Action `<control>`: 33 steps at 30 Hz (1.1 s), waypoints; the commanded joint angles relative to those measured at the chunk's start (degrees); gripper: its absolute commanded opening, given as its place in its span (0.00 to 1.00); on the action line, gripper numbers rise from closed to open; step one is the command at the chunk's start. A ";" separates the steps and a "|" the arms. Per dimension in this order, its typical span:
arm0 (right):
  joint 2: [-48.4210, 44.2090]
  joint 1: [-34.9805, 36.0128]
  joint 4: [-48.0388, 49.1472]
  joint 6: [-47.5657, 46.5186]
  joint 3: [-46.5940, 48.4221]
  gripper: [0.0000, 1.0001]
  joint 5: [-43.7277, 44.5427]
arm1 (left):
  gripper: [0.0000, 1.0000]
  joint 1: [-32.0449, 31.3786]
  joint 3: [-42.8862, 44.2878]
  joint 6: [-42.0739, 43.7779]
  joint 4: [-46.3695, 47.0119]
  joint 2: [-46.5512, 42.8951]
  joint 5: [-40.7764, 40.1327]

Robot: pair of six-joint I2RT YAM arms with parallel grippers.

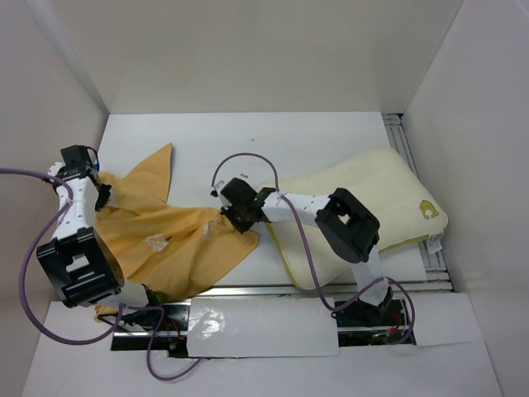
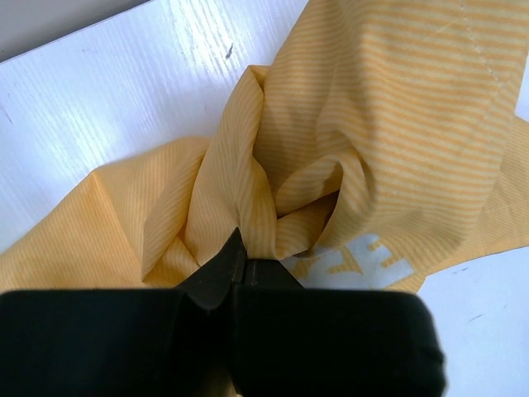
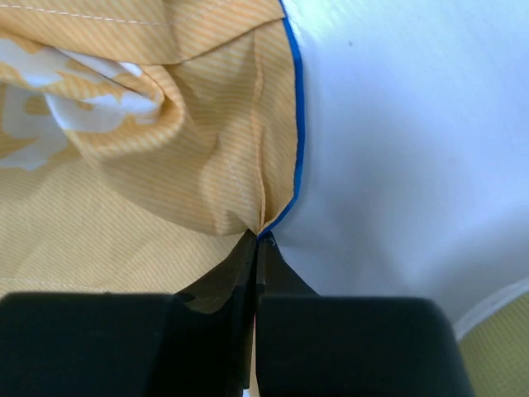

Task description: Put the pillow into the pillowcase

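Left gripper (image 2: 240, 258): my jaws are closed on a gathered fold of the pillowcase (image 1: 165, 240), at its left end.
Right gripper (image 3: 258, 241): my jaws are pinched on the cloth at its right edge, right where the blue hem (image 3: 297, 124) runs into the fingertips.
Pillowcase: it lies rumpled on the table (image 1: 248, 136) between my two grippers, orange face up, with white lettering (image 2: 368, 258) showing. Its long axis runs left to right.
Pillow (image 1: 372, 186): it lies to the right of my right gripper, just beside the pinched edge. My right forearm crosses over it.
Pillow axis: it runs diagonally, from the near left corner to the far right one.
Nearer arm: the right; the left is well apart from the pillow.
Mouth: I cannot tell whether I hold one layer or both.
Surface: smooth, glossy white, so I judge cloth would slide easily.
Room: white walls (image 1: 66, 58) close in left, right and behind, and the pillow's right corner already sits near the right wall.
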 commanded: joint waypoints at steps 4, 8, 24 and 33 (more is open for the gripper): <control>-5.00 -0.61 -2.34 -2.43 7.15 0.00 7.24 | 0.00 0.04 5.07 -0.33 0.21 -4.64 5.96; -15.00 -1.14 -0.25 -6.12 14.90 0.00 15.85 | 0.00 0.04 11.48 0.91 -1.10 -9.82 7.82; -42.80 -0.61 0.31 -22.13 30.11 0.00 19.11 | 0.00 0.04 48.58 8.46 -11.38 -23.37 -3.42; -43.51 -0.61 2.49 -28.01 39.70 0.00 18.68 | 0.00 0.04 62.65 12.42 -12.80 -24.52 -4.84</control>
